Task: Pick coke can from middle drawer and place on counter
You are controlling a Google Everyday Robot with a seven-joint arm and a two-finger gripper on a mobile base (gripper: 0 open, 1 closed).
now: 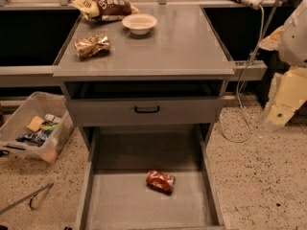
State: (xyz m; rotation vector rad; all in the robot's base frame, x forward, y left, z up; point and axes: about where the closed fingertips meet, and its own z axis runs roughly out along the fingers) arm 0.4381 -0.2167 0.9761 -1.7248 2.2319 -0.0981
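Note:
The coke can (160, 180) lies on its side on the floor of the pulled-out middle drawer (120, 200), a little right of centre. The counter (172, 47) is the grey cabinet top above it. My gripper (278, 115) hangs at the far right of the view, beside the cabinet and higher than the counter. It is well above and to the right of the can and holds nothing that I can see.
On the counter are a crinkly gold-brown snack bag (92, 45), a larger brown bag (108, 6) and a white bowl (139, 23). A grey drawer front with a black handle (147, 109) is above the open drawer. A clear bin (33, 126) stands on the floor at left, and a cable (240, 104) hangs at right.

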